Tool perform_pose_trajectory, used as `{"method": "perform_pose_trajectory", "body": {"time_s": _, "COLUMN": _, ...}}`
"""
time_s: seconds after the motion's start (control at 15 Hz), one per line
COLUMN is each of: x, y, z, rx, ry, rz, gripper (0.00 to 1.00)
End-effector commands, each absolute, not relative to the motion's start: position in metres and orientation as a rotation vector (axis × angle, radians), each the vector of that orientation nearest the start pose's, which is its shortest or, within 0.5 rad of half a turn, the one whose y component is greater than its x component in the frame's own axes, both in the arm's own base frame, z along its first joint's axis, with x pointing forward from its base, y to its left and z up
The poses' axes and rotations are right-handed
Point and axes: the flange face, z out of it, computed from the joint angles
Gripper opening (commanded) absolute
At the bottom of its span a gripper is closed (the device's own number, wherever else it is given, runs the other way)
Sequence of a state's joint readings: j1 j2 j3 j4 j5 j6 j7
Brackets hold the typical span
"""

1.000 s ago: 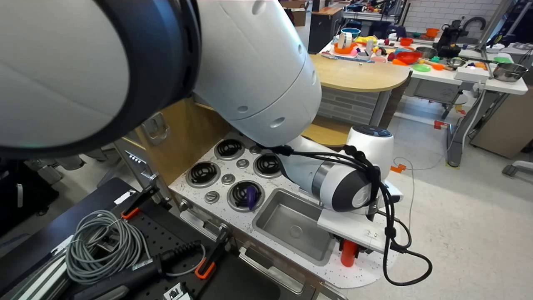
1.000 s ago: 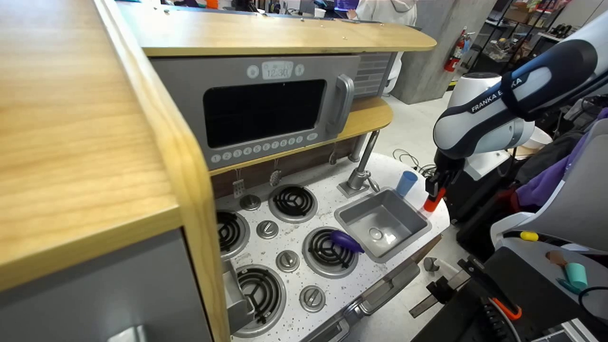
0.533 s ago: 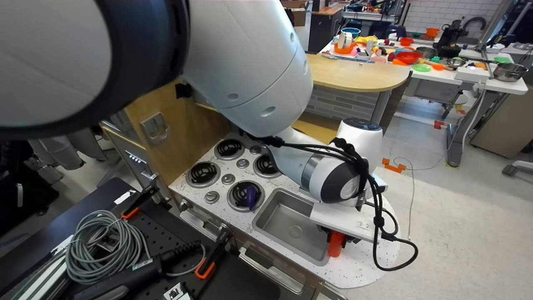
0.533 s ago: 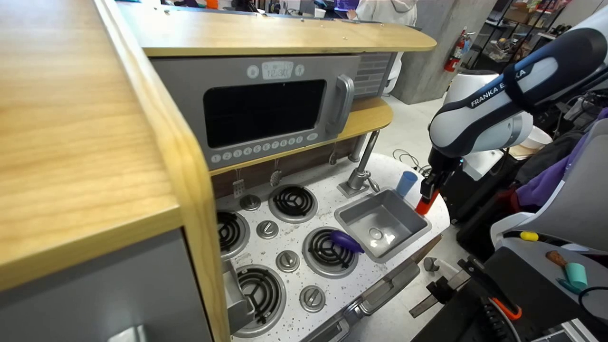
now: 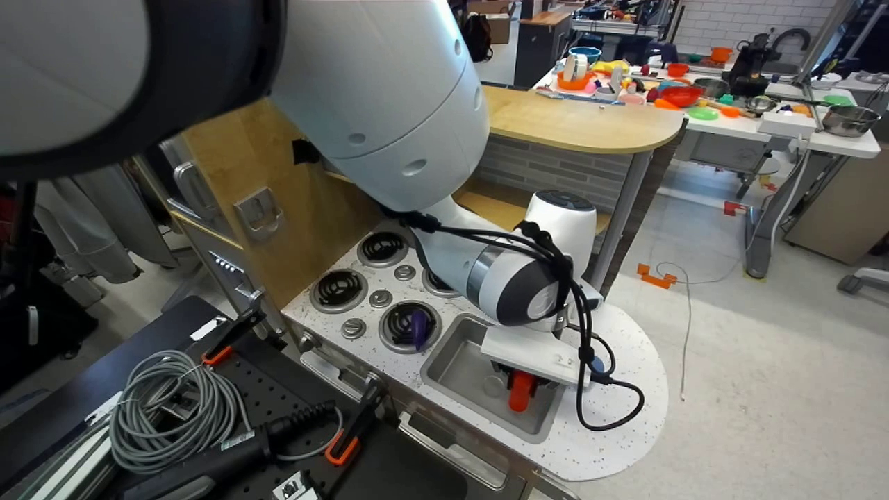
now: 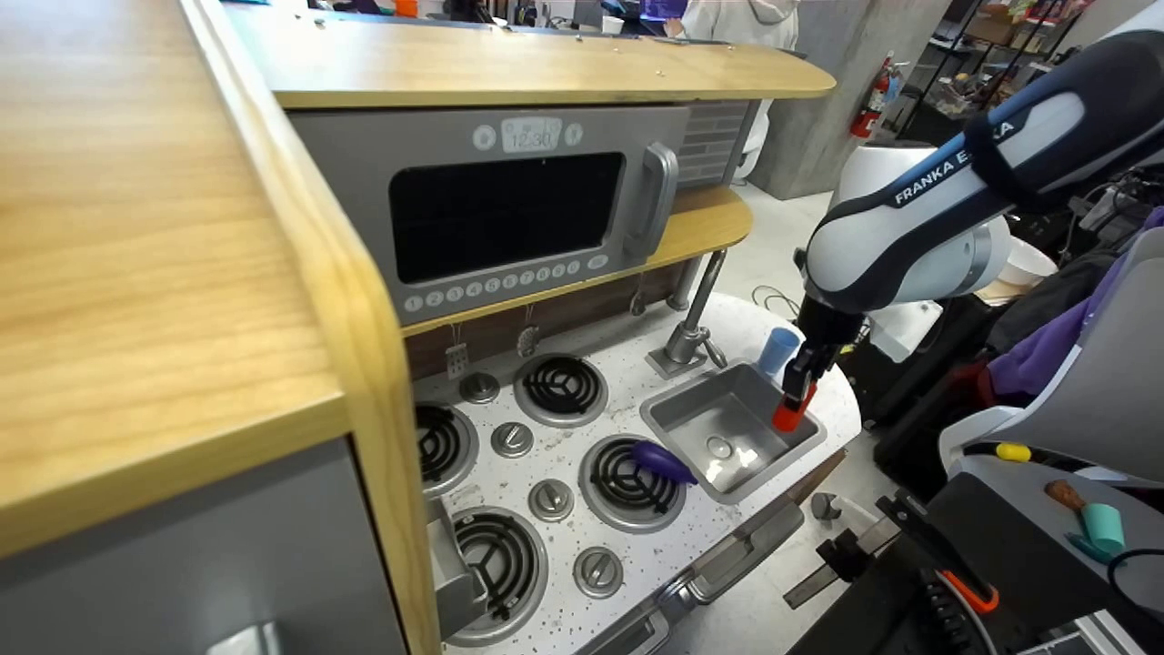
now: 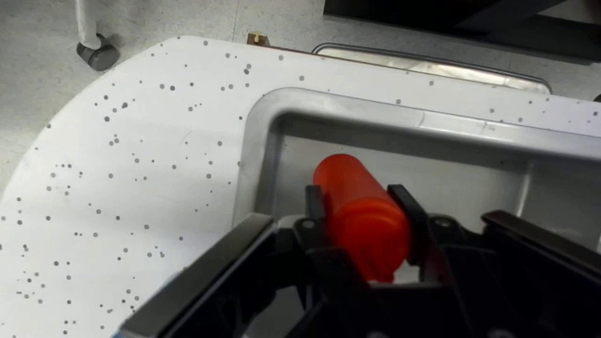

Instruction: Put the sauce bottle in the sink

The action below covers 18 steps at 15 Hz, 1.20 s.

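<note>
The red sauce bottle is held between the two fingers of my gripper, one finger on each side of it. In an exterior view the bottle hangs over the right part of the grey sink. The bottle also shows in an exterior view, tilted, over the sink near its right side. The wrist view shows the sink floor behind the bottle. I cannot tell whether the bottle touches the sink floor.
A blue cup stands on the counter by the sink's back corner. The faucet rises behind the sink. A purple eggplant lies on a burner at the sink's left edge. A microwave stands above the counter.
The arm has moved from the counter beside the sink to over the sink, carrying the bottle with it. The gripper has stayed shut on the bottle. The eggplant and cup have not moved.
</note>
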State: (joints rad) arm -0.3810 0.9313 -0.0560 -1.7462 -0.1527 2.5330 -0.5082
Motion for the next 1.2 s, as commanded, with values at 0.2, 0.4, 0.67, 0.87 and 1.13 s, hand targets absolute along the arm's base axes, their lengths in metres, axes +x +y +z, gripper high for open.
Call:
{"method": "perform_pose_trajectory", "body": {"time_s": 0.2, "x": 0.566, "y": -0.244, "z": 0.010, "rx": -3.196, "ry": -0.353, "rz": 0.225, "gripper": 0.13}}
{"method": "perform_pose_trajectory", "body": {"time_s": 0.4, "x": 0.571, "y": -0.233, "z": -0.005, "rx": -3.212, "ry": -0.345, "rz": 0.203, "gripper": 0.13}}
{"method": "perform_pose_trajectory", "body": {"time_s": 0.67, "x": 0.588, "y": -0.220, "z": -0.018, "rx": -3.237, "ry": -0.317, "rz": 0.170, "gripper": 0.13}}
{"method": "perform_pose_trajectory", "body": {"time_s": 0.87, "x": 0.602, "y": -0.219, "z": -0.023, "rx": -3.259, "ry": -0.304, "rz": 0.150, "gripper": 0.13}}
{"method": "perform_pose_trajectory", "body": {"time_s": 1.13, "x": 0.615, "y": -0.226, "z": -0.032, "rx": -3.278, "ry": -0.272, "rz": 0.125, "gripper": 0.13}}
